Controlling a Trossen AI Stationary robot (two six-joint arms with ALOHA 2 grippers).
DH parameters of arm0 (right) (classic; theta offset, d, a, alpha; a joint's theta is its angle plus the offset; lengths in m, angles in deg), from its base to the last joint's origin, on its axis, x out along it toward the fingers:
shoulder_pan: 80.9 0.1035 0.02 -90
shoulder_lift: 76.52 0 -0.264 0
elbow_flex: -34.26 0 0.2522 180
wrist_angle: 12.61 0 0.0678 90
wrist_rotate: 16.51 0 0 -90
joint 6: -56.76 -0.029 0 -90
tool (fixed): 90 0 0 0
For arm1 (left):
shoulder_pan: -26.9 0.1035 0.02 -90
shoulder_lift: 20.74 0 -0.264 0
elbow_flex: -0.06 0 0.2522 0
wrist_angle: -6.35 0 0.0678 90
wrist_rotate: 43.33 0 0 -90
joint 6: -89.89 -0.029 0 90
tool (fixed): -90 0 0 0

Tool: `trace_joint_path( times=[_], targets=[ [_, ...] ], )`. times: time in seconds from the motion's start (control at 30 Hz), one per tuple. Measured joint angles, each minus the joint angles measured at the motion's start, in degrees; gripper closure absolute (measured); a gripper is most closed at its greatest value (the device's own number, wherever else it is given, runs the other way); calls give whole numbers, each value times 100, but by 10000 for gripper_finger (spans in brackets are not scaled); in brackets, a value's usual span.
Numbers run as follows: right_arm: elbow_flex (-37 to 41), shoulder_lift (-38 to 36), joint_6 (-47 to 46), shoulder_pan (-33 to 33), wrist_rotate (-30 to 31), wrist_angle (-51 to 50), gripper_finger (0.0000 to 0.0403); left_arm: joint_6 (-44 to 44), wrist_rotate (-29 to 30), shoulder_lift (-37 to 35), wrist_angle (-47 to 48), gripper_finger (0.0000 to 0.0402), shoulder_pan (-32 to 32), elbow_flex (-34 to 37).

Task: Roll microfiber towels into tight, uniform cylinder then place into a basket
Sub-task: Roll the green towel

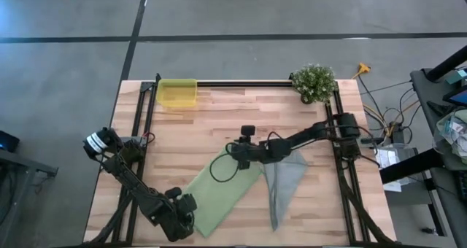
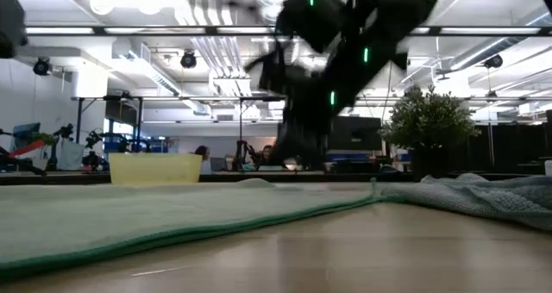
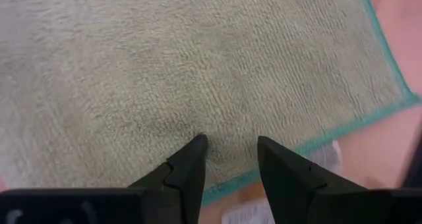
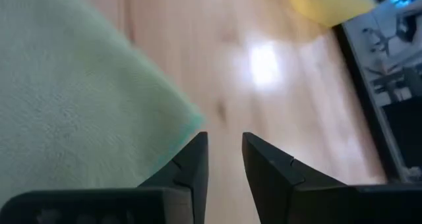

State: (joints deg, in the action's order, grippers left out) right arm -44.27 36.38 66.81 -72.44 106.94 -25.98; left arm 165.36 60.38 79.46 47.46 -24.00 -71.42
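The wooden table (image 1: pixel 219 124) carries everything, and the light green towel (image 1: pixel 222 193) lies spread flat on it near the front edge, slanting up toward the table's middle. Touching its right side is the grey-blue towel (image 1: pixel 284 182), bunched into a rumpled wedge. The yellow basket (image 1: pixel 177 93) sits at the table's back left, well apart from the green towel, with bare wood between them. A leafy potted plant (image 1: pixel 314 82) stands at the back right, clear of both cloths. The left gripper (image 3: pixel 231 158) hovers over the green towel's near corner, its jaws a little apart and holding nothing. The right gripper (image 4: pixel 224 151) hangs at the green towel's far corner, jaws narrowly apart, empty.
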Motion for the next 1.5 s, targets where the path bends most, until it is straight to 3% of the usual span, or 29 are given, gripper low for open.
trace_joint_path(
  times=[0.17, 0.37, 0.5, 0.63, 0.8, 1.07, 1.27, 1.5],
  targets=[
    [-217, -747, -609, 446, -95, -1162, 314, -580, 82, -244, 140, 279, -35, -281],
    [165, -1352, -1200, 1003, -960, -998, 314, -1818, 676, -492, 342, 279, -27, -384],
    [578, -1272, -1276, 1326, -1160, -748, 314, -2276, 765, -514, 1190, 279, -54, -368],
    [840, -937, -1213, 1403, -1137, -355, 314, -2030, 912, -488, 2022, 279, -48, -328],
    [815, -433, -1095, 1278, -1094, 228, 314, -1562, 889, -500, 2035, 279, -43, -61],
    [531, 241, -940, 788, -1040, 322, 314, -975, 284, -381, 1365, 279, -86, 313],
    [335, 428, -476, 323, -1068, 301, 314, -939, 256, -245, 633, 279, -89, 429],
    [118, 338, -236, -72, -1138, 88, 314, -232, 257, -211, 548, 279, -84, 378]
  ],
)
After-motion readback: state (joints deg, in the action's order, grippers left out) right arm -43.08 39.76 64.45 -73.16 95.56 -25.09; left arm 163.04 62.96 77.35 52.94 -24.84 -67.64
